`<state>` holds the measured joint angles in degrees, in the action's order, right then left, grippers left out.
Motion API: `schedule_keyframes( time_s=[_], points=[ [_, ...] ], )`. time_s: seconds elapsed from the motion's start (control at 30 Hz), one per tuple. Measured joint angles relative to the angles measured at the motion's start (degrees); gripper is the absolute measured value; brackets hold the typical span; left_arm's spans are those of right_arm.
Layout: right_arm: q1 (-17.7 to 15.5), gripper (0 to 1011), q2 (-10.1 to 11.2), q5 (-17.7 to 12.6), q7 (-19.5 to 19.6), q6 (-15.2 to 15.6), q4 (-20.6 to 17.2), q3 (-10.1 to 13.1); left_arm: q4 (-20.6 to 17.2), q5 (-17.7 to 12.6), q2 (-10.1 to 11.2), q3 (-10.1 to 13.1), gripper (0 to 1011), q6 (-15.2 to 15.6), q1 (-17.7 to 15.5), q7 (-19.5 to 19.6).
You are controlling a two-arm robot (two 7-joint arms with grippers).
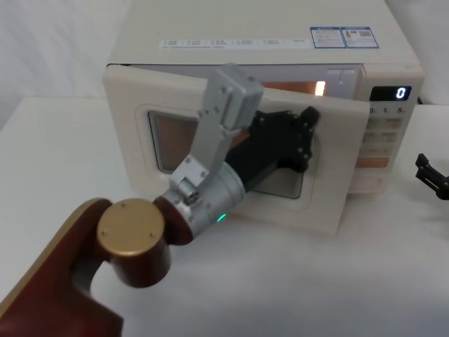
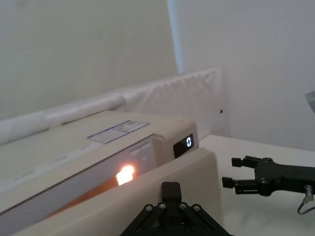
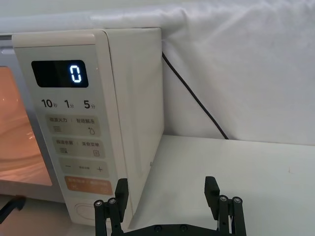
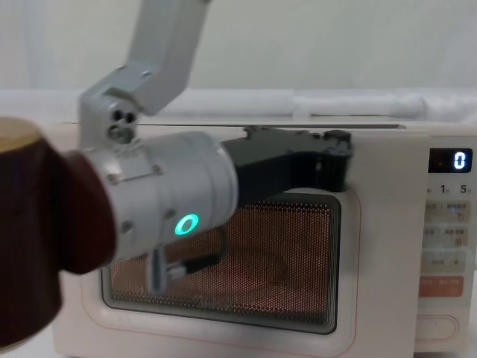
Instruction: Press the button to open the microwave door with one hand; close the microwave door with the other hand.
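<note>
The left pincer (image 1: 305,137) rests against the upper part of the microwave door (image 1: 330,203); whether its fingers are parted cannot be told. The door stands partly ajar, hinged on the robot's left, with the oven lamp lit behind it. Stiff and light on its hinge, it should swing under a flat push near its free edge. The right pincer (image 3: 167,196) hangs released just beside the button (image 3: 87,210). A white counter (image 1: 295,281) carries the oven before a white wall.

A white table (image 1: 63,161) carries everything. Behind it hangs a white cloth (image 3: 246,64) with soft folds, and a black cable (image 3: 197,101) runs down in front of this cloth.
</note>
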<state>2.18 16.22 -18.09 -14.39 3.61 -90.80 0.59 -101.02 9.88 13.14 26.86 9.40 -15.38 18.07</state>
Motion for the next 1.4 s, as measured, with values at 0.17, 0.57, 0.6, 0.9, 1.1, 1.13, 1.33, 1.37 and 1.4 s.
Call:
schedule_keyframes(
  time_s=[0.17, 0.57, 0.6, 0.9, 1.1, 1.13, 1.33, 1.37, 1.4],
  points=[
    [0.00, 1002, 0.00, 0.00, 0.00, 0.00, 0.00, 0.00, 2.14, -0.68, -1.02, 1.26, 0, 0.00, -2.14, 0.79],
    [0.00, 1002, 0.00, 0.00, 0.00, 0.00, 0.00, 0.00, 6.79, -2.67, -2.53, 3.81, 0, -0.14, -6.01, 1.94],
    [0.00, 1002, 0.00, 0.00, 0.00, 0.00, 0.00, 0.00, 7.08, -2.87, -2.62, 3.94, 0, -0.17, -6.17, 1.93],
    [0.00, 1002, 0.00, 0.00, 0.00, 0.00, 0.00, 0.00, 10.32, -5.23, -3.97, 4.83, 0, -0.44, -8.10, 1.32],
    [0.00, 1002, 0.00, 0.00, 0.00, 0.00, 0.00, 0.00, 12.64, -7.32, -5.28, 4.88, 0, -1.10, -9.32, 0.00],
    [0.00, 1002, 0.00, 0.00, 0.00, 0.00, 0.00, 0.00, 12.91, -7.60, -5.45, 4.85, 0, -1.21, -9.45, -0.24],
    [0.00, 1002, 0.00, 0.00, 0.00, 0.00, 0.00, 0.00, 14.74, -9.74, -6.56, 4.49, 0, -1.97, -10.05, -1.51],
    [0.00, 1002, 0.00, 0.00, 0.00, 0.00, 0.00, 0.00, 14.95, -9.93, -6.71, 4.41, 0, -2.03, -10.11, -1.59],
    [0.00, 1002, 0.00, 0.00, 0.00, 0.00, 0.00, 0.00, 15.40, -10.26, -7.01, 4.27, 0, -2.13, -10.24, -1.72]
  ],
)
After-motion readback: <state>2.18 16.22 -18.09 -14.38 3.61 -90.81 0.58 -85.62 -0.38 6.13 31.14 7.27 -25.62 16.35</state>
